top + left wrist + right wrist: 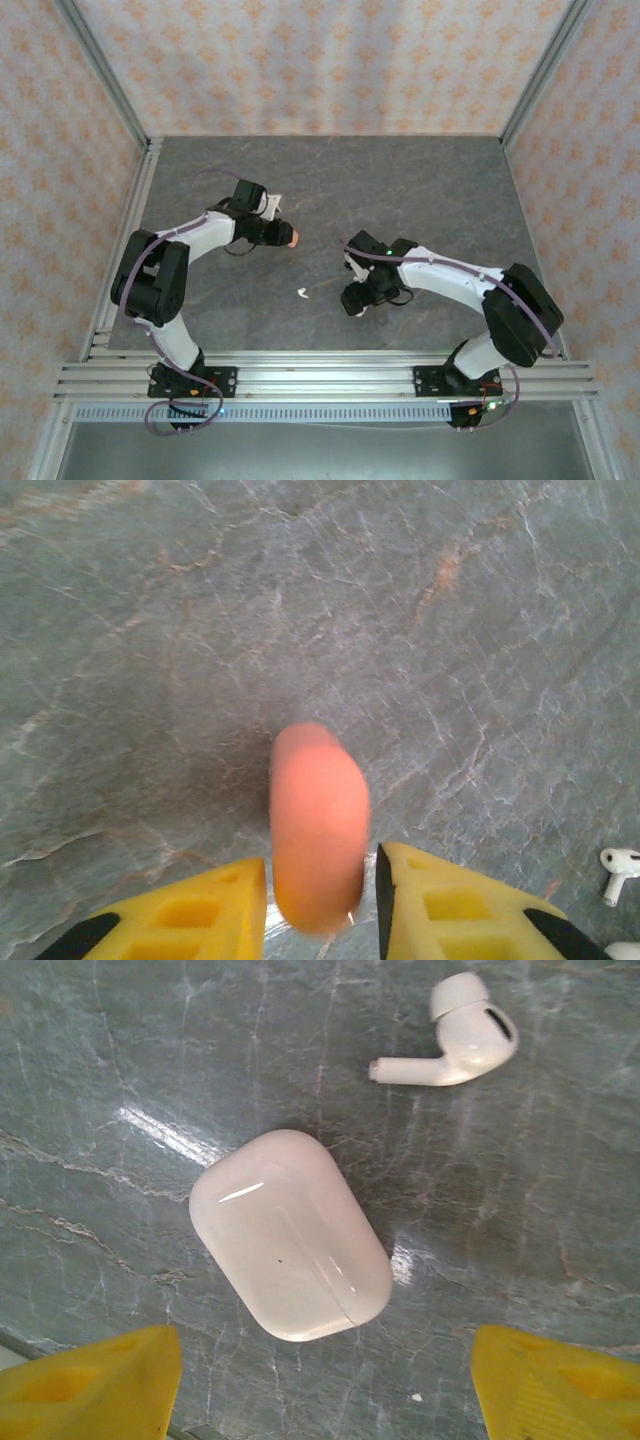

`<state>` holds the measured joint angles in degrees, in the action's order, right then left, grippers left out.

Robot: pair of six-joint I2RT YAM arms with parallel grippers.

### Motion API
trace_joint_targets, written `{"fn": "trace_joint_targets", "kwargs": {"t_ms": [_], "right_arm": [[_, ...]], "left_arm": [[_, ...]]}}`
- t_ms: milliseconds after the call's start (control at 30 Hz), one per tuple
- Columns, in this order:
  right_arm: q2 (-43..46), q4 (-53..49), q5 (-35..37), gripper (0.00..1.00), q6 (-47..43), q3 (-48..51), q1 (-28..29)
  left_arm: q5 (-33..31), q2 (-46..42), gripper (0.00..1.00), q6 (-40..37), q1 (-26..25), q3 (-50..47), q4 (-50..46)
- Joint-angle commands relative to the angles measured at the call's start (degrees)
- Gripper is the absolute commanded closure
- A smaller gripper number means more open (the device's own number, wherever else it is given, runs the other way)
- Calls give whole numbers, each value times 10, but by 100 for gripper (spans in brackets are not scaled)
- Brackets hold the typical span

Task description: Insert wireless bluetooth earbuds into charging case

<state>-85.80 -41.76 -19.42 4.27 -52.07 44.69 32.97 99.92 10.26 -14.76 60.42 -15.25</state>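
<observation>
Yellow fingers (100, 1385) of right gripper (325, 1360) fill bottom corners of right wrist view, spread wide, touching nothing. White case (290, 1235) lies shut on table (100, 1080) just ahead of them. White earbud (450, 1040) lies on its side beyond case, apart from it. Left gripper (322, 865) has coral case (318, 825) between jaws, blurred. Thin gap shows at one side, so clamped or loose — cannot tell. From above, earbud lies on table between both grippers.
</observation>
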Motion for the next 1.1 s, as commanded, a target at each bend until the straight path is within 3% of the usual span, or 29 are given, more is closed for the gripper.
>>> {"fn": "trace_joint_targets", "kwargs": {"t_ms": [0,200,700,800,1067], "right_arm": [[-7,22,14,24,-32,-10,8],[-2,75,13,24,-54,8,8],[-114,-10,46,27,-84,-50,41],[-124,-23,60,32,-86,-61,51],[-130,-49,83,60,-99,-79,63]], "left_arm": [[-38,-11,61,-1,9,16,-33],[-51,-44,49,-12,17,12,-51],[-42,-128,48,-3,18,-33,-51],[-41,-142,48,-3,18,-40,-54],[-43,-200,48,-3,19,-60,-69]]}}
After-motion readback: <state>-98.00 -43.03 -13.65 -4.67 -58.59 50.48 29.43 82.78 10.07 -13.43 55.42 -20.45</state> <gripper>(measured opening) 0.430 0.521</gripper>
